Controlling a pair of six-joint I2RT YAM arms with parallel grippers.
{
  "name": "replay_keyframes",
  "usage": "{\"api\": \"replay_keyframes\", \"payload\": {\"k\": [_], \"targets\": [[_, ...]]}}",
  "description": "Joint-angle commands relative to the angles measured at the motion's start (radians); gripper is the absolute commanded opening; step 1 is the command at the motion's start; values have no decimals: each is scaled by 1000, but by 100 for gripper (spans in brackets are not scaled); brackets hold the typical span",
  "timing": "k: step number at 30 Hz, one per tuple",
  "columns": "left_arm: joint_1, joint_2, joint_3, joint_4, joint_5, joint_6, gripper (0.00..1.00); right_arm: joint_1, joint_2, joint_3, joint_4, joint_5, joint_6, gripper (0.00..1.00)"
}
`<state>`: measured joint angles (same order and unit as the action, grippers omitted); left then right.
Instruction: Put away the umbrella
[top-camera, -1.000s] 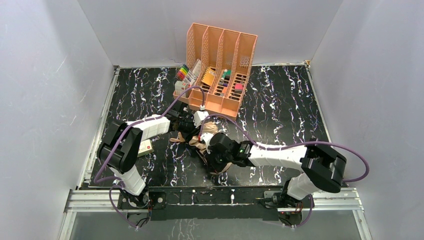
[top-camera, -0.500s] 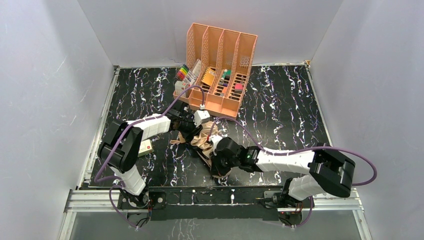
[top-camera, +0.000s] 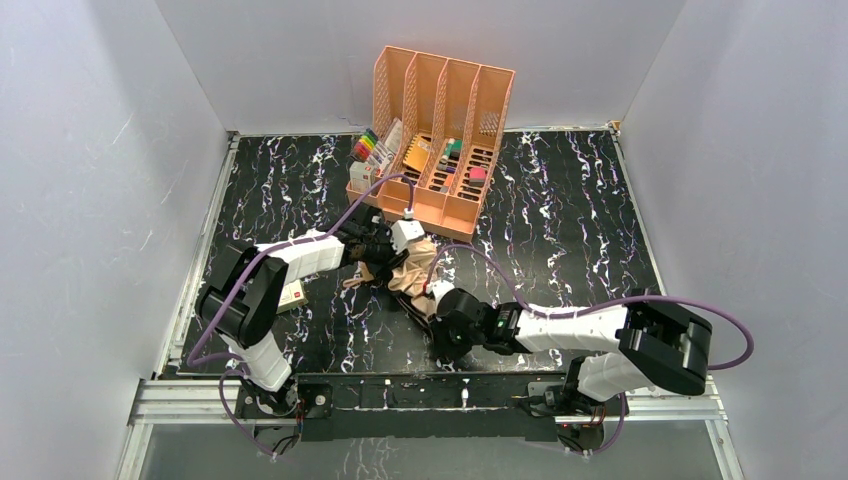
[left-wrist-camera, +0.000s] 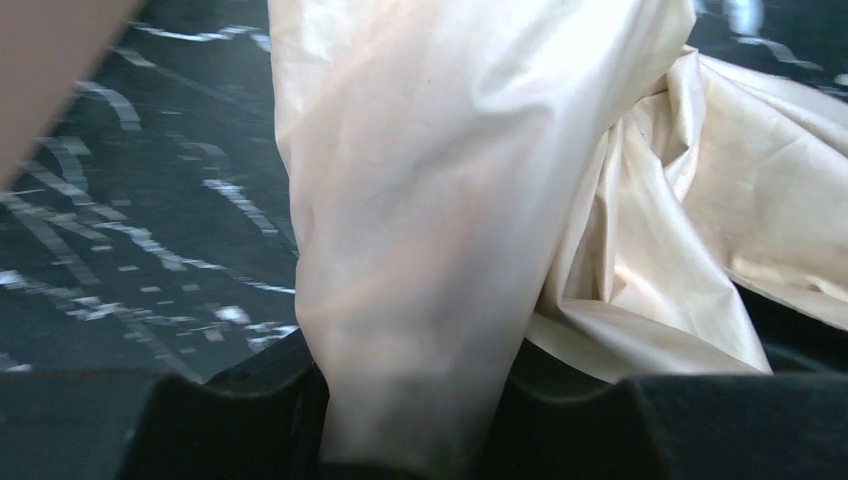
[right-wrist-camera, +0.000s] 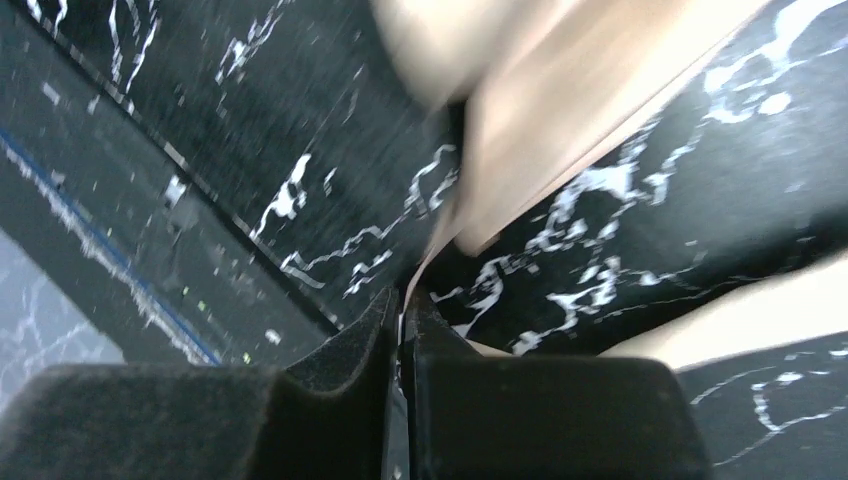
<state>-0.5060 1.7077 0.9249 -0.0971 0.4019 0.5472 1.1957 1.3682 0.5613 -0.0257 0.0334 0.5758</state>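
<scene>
Now right gripper (right-wrist-camera: 403, 325) is drawing back toward the near edge, pinching a thin canopy edge. Left gripper (left-wrist-camera: 415, 400) is clamping a thick fold. Umbrella (top-camera: 410, 278) is lying on the table (top-camera: 560, 230), stretching between the 2; probably straightening fabric, not yet stowing.

The umbrella (top-camera: 408, 278) lies collapsed on the table (top-camera: 560, 220), just left of centre. Its tan canopy is bunched in loose, crumpled folds, with some black fabric at its near edge.
</scene>
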Motion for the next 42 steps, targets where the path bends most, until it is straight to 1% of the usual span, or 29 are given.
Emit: {"api": "replay_keyframes", "payload": {"k": [1, 4, 6, 9, 12, 16, 21, 24, 26, 32, 35, 36, 38, 40, 42], "targets": [[32, 44, -29, 62, -279, 81, 0, 43, 5, -18, -203, -110, -1, 17], [30, 45, -28, 59, -279, 83, 0, 42, -21, -12, -241, -108, -9, 22], [29, 46, -29, 60, -281, 83, 0, 42, -41, -11, -260, -110, -8, 22], [27, 49, -29, 59, -283, 84, 0, 44, -69, -10, -286, -105, -3, 16], [26, 53, -29, 59, -285, 86, 0, 44, -91, -3, -316, -96, 3, 12], [26, 62, -24, 55, -286, 88, 0, 52, -122, 28, -359, -63, 11, 0], [26, 73, -16, 54, -296, 83, 0, 122, -114, 110, -450, 50, 24, 0], [26, 78, -11, 53, -299, 79, 0, 212, -44, 194, -528, 116, 27, 0], [24, 82, -9, 51, -300, 79, 0, 289, 33, 261, -594, 174, 32, 0], [23, 84, -8, 51, -297, 76, 0, 479, 314, 444, -806, 334, 34, 0], [21, 85, -6, 53, -293, 75, 0, 563, 442, 525, -872, 386, 22, 0], [20, 86, -6, 53, -292, 76, 0, 586, 482, 544, -885, 401, 22, 2], [16, 86, -7, 53, -288, 76, 0, 620, 507, 570, -888, 423, 24, 18], [6, 86, -11, 59, -289, 82, 0, 631, 485, 569, -845, 426, 23, 30], [-13, 83, -20, 71, -296, 90, 0, 632, 423, 545, -779, 424, 19, 38]]}}
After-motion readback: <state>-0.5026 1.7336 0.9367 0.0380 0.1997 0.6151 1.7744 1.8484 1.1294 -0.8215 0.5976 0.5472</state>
